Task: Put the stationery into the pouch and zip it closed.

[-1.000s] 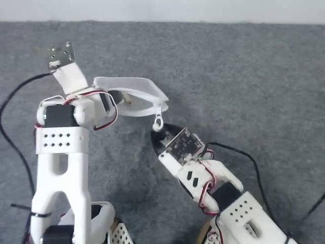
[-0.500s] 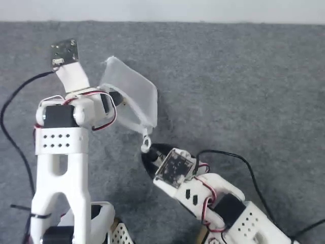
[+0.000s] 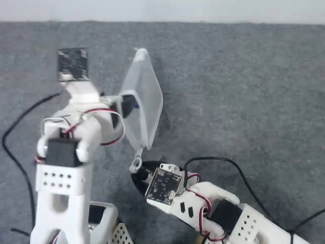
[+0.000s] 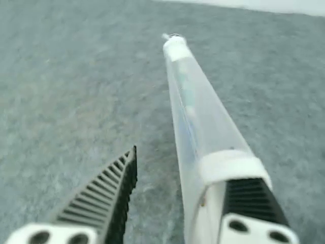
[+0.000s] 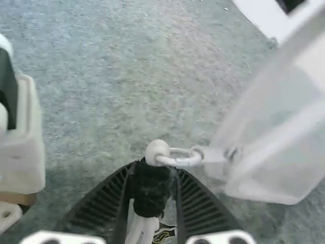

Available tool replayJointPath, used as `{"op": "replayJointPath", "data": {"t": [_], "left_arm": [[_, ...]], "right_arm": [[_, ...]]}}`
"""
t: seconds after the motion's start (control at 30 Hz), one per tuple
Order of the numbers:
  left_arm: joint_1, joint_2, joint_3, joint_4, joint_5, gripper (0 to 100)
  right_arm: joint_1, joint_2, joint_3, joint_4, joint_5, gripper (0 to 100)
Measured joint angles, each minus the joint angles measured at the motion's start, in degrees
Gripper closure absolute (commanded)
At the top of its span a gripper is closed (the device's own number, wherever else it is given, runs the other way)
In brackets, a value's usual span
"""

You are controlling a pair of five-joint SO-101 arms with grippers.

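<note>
Pouch (image 3: 144, 94): translucent, turned up on edge between the two arms; one corner toward the far side of the table, zipper corner toward the near side.

Pouch (image 4: 190, 101) from the left wrist: edge-on, running straight away from the fingers, its mouth around the tip of one of them.

Left gripper (image 3: 127, 104): at the pouch's open mouth, one finger inside the white rim.

Left gripper state: parted. Ribbed black finger (image 4: 114, 193) well clear of the pouch, with grey surface showing in the gap. Opposite finger (image 4: 249, 198) touching the pouch, with a white band across its tip. That finger lies inside the pouch.

Zipper pull (image 3: 136, 163): white ring hanging off the pouch's near-side corner, reaching to the right arm's fingertips.

Right gripper (image 3: 137, 175): just beside the zipper corner on the near side, pointing up at it.

Right gripper state: closed on the zipper pull (image 5: 175, 156), fingertips (image 5: 151, 175) meeting under the ring's bead end.

Pouch relative to the right gripper: body (image 5: 274, 127) off to one side, apart from the fingers, joined to them through the ring and slider.

Table (image 3: 244, 91): covered in a grey, carpet-like mat.

Cables: black lead (image 3: 15, 127) curling beside the left arm, another (image 3: 238, 170) looping behind the right arm.
</note>
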Motion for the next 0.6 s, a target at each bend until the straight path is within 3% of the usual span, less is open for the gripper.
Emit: {"op": "replayJointPath", "data": {"t": [0.4,0.6], "left_arm": [[14.6,-8.8,11.1,-2.9,-14.2,74],[17.9,-12.2,14.1,-2.9,-16.7,74]], "right_arm": [[-2.3,0.0,0.0,1.1,0.0,99.2],[-2.3,0.0,0.0,1.1,0.0,99.2]]}}
